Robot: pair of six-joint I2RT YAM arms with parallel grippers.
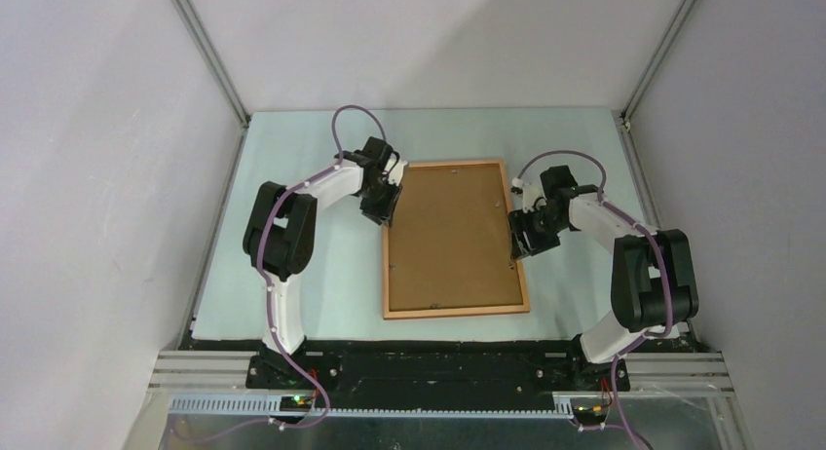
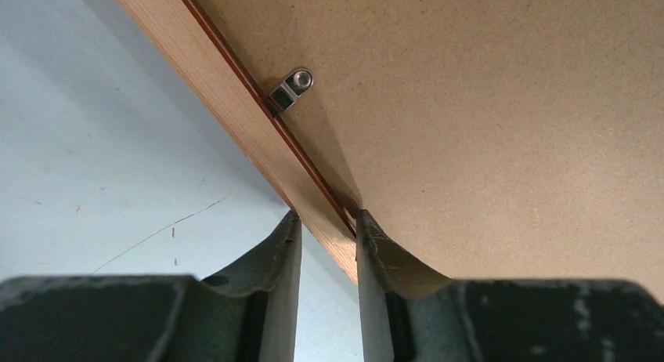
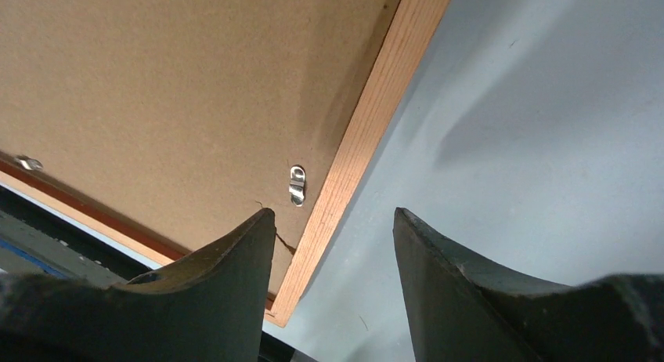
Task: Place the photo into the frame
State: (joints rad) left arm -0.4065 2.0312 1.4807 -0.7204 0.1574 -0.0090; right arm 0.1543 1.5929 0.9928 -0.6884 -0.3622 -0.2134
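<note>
The frame, thin orange-brown wood, lies face down in the middle of the table with a brown backing board set inside it. The photo is hidden. My left gripper is at the frame's left rail near the far corner. In the left wrist view this gripper is shut on the wooden rail, one finger outside it and one at the board's edge. My right gripper is at the right rail. In the right wrist view it stands open astride the rail, touching nothing.
Small metal turn clips sit on the board near the rails. The frame rests on a pale blue-green mat. White walls with metal posts close in the sides and back. A dark strip marks the near table edge.
</note>
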